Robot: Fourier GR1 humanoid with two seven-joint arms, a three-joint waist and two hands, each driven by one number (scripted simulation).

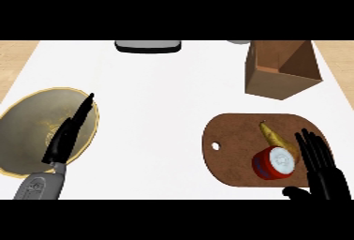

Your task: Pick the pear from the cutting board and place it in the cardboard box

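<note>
At far left our left robot hand (67, 136) rests released over a yellow plate (27, 115). On the cutting board (232, 140) the pear (275, 138) lies untouched beside a red can (273, 162). Our right robot hand (319, 161), fingers straight, hovers just beside it: we judge the reach underway, grasping next. The cardboard box (280, 70) waits beyond.

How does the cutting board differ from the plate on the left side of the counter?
The cutting board is brown, while the plate is pale olive with a yellow rim. The cutting board is a rounded oblong with a small hole near one end; the plate is round with no hole. The cutting board carries a yellowish pear and a red round object; the plate carries nothing, with the left hand over it. Both lie flat on the white counter.
</note>
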